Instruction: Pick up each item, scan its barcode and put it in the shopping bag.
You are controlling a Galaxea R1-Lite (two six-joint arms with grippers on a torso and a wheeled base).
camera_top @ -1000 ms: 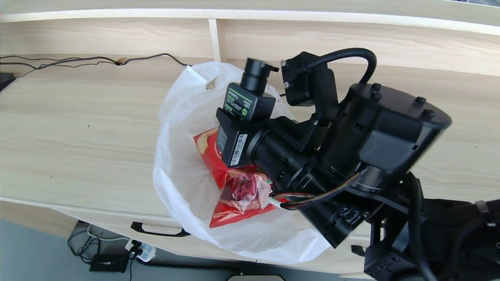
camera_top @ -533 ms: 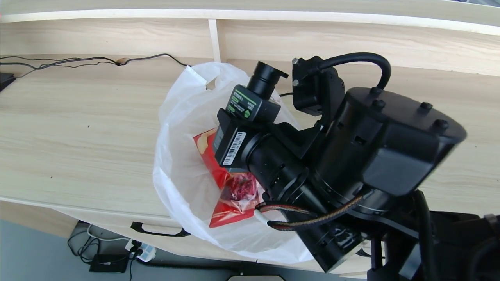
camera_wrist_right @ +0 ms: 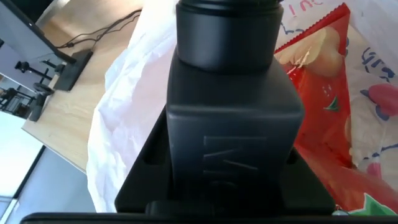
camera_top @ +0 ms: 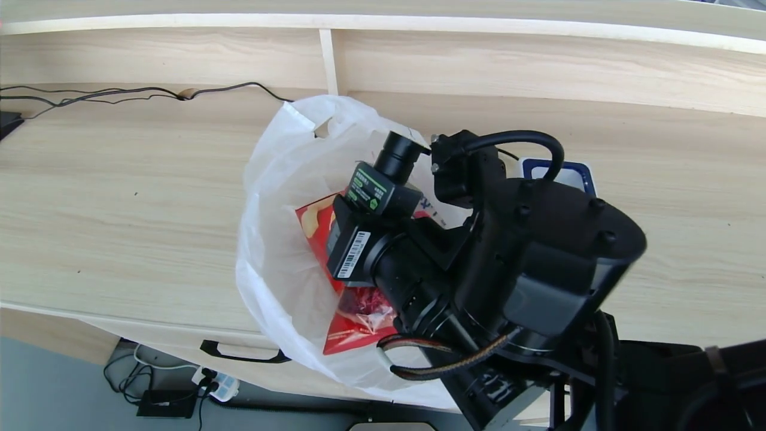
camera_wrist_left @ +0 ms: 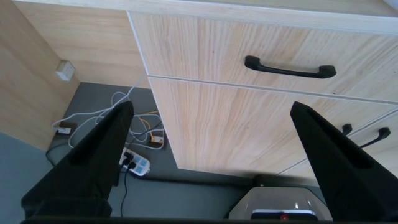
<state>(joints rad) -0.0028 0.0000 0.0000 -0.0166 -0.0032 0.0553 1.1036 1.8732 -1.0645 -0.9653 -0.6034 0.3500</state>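
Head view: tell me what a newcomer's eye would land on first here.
The bulky black right arm dominates, hanging over the mouth of the white shopping bag on the wooden counter. Inside the bag lies a bright red snack packet, partly hidden by the arm. In the left wrist view, the left pincer stands open before drawer fronts with a black handle.

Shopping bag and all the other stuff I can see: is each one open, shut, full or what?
shopping bag: open, on the counter, with things inside.
red snack packet: lying in the bag, partly hidden by the right arm.
clear packet of red bits: lying on top of the red snack packet.
left tool: open, holding nothing.
drawers: shut.
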